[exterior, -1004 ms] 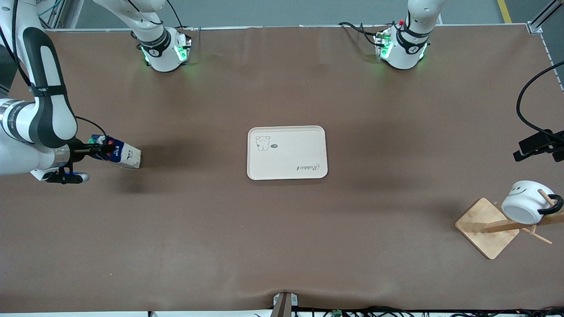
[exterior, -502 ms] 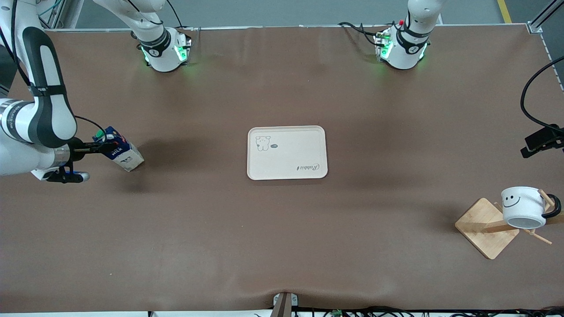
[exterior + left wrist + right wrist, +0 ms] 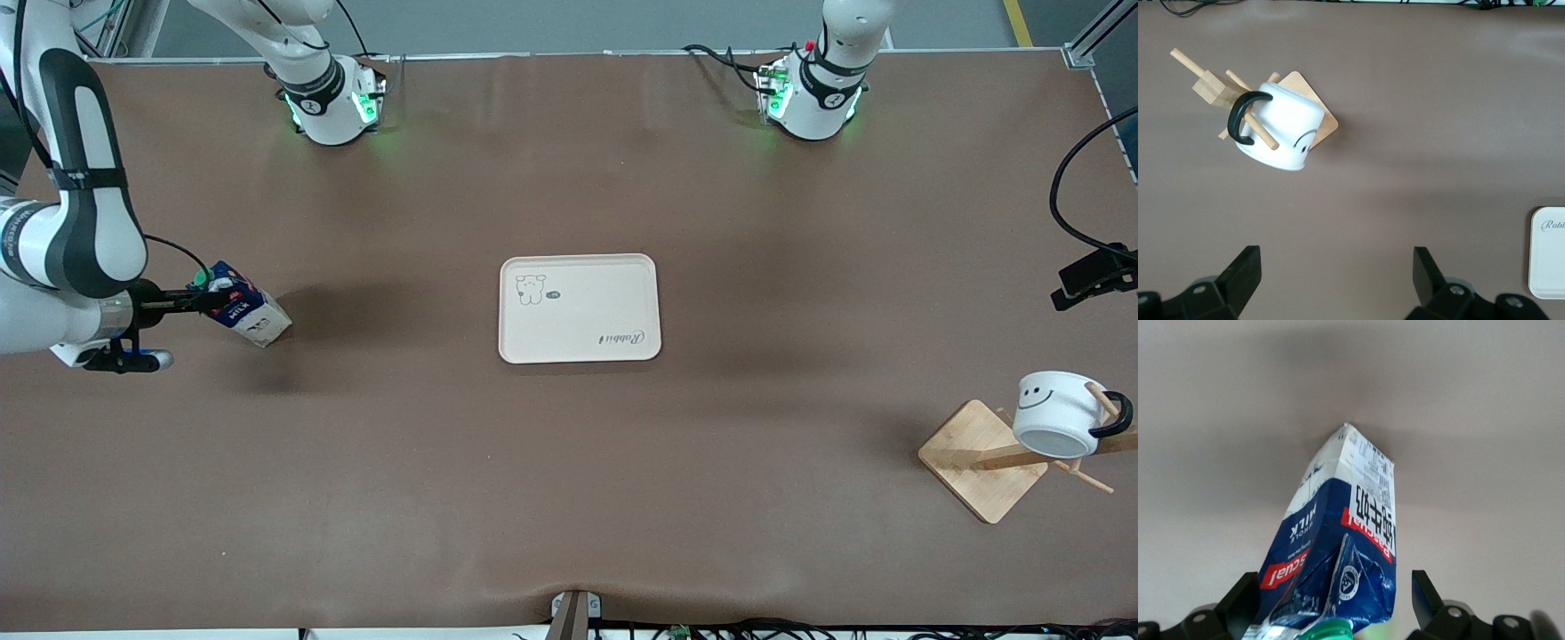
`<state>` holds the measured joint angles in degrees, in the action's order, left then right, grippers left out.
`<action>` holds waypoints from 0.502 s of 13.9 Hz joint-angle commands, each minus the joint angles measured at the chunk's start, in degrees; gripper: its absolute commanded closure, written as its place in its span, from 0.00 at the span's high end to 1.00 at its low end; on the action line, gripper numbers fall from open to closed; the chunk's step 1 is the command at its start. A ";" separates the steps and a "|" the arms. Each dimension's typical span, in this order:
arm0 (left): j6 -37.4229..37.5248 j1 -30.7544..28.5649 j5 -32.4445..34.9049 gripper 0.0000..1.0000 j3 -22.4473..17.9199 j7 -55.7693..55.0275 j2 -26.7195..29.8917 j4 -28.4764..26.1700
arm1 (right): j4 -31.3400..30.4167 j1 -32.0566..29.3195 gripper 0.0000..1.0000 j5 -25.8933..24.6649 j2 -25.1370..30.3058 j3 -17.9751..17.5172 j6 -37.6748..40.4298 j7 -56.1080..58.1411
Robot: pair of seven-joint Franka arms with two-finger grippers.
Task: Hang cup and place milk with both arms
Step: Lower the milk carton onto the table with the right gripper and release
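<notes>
The milk stands upright on the table, well toward the right arm's end from the tray, between the spread fingers of the right end effector. The cup hangs by its handle on the wooden rack, toward the left arm's end from the tray. The left end effector is over the table near the cup, fingers apart and empty.

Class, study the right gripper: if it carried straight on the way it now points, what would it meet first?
The milk. The right gripper has open jaws either side of the carton's top, so any advance should press into it at once. Whether a finger already touches it I cannot tell.
</notes>
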<state>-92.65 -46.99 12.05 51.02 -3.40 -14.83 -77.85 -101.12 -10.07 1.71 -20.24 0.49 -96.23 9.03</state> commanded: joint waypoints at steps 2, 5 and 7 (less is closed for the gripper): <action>1.07 -0.55 0.78 1.00 0.57 -0.11 1.38 -0.10 | 7.58 1.71 1.00 -1.10 0.82 -0.93 2.89 0.11; 1.07 2.93 0.52 1.00 -0.65 -0.38 3.31 -0.45 | 21.18 2.86 1.00 -0.65 -0.50 -1.02 2.89 0.55; 2.46 10.21 -0.10 1.00 -8.70 0.76 6.11 -1.50 | 32.08 3.38 1.00 -1.18 -0.59 -1.02 2.20 0.20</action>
<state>-92.04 -42.62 12.05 48.65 -3.40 -12.95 -77.84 -79.91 -7.00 1.69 -19.65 -0.39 -95.62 9.09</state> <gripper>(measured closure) 0.000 0.000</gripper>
